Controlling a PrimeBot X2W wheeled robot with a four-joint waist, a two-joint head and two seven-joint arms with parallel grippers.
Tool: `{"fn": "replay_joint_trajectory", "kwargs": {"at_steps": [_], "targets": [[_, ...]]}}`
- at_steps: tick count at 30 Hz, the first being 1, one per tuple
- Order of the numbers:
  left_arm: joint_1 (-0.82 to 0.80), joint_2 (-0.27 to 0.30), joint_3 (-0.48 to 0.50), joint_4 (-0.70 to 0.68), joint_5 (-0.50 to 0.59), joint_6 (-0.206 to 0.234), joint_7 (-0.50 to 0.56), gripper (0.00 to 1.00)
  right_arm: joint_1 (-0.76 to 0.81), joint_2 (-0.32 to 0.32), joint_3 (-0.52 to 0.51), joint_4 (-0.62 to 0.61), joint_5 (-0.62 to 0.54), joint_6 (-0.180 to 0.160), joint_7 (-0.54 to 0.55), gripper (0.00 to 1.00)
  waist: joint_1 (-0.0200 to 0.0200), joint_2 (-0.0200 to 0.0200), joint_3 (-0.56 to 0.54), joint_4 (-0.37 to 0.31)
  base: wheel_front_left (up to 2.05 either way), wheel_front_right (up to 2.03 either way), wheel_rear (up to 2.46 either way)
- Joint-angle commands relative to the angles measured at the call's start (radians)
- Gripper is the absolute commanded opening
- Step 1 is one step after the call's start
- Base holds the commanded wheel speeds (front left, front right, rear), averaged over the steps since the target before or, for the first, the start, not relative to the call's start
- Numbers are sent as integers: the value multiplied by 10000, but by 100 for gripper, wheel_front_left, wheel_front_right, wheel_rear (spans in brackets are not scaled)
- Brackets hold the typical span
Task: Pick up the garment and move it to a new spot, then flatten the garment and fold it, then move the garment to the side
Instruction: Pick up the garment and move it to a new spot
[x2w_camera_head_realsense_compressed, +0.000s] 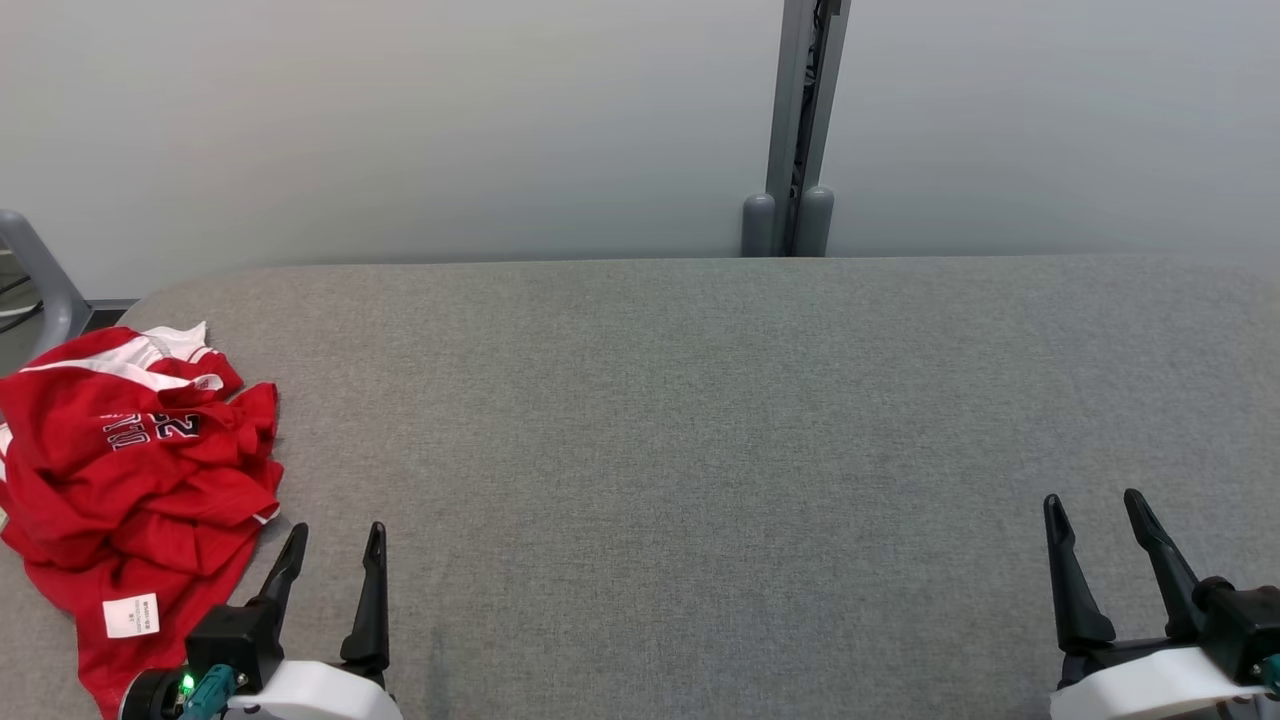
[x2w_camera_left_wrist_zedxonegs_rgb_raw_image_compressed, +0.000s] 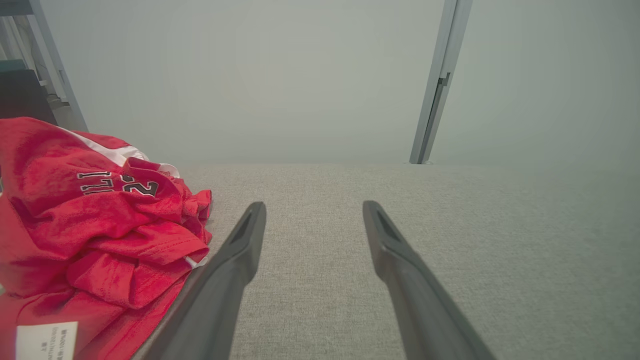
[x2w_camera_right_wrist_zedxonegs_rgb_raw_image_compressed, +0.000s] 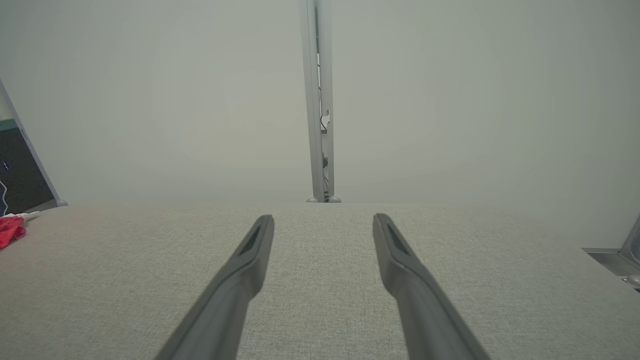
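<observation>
Garment: a crumpled red jersey with white trim and dark lettering. It is heaped on the grey fabric bench, far to the left of the grey post and nearer the robot than the post is. The post stands upright just behind the bench's straight far edge, against a pale wall. The heap lies by the bench's left edge, just this side of its rounded far-left corner. Whether any cloth hangs over that edge cannot be told. A white label lies face up on the heap's near part.

The left gripper sits left of the post at the bench's near edge, just beside the garment's right border. Its jaws stand wide apart and hold nothing. Its left finger runs close along the bunched red folds, and contact with them cannot be made out.

The right gripper sits right of the post, also at the near edge and well apart from the garment. Its jaws are likewise spread and hold nothing.

Open, flat grey fabric runs from the garment's right border, past the line of the post, to the right gripper, and it reaches from the near edge to the far edge. The bench's right edge lies outside the head view. In the right wrist view a grey metal fitting shows past the bench's right end, far right of the post.
</observation>
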Motion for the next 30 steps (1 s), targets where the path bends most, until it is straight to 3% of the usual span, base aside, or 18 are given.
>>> {"fn": "replay_joint_trajectory", "kwargs": {"at_steps": [1,9,16,25,30], "targets": [[-265,29,20,24,-27,-69,-21,100,80,-23,-60,-51,6,22,-55,100,0,0,4,32,0,0,0],[-486,12,105,92,-84,-115,-20,100,118,9,-29,-184,-33,22,-53,100,0,0,74,706,0,0,0],[-649,5,257,104,-132,-85,-20,100,104,47,151,-341,-49,22,-52,100,0,0,106,1766,0,0,0],[-489,88,661,51,-284,-70,-20,100,18,121,638,-479,-56,22,-52,100,0,0,64,3700,0,0,0],[-391,96,784,-53,-282,-84,-22,100,-22,148,920,-537,-76,22,-50,100,0,0,54,4287,0,0,0]]}}
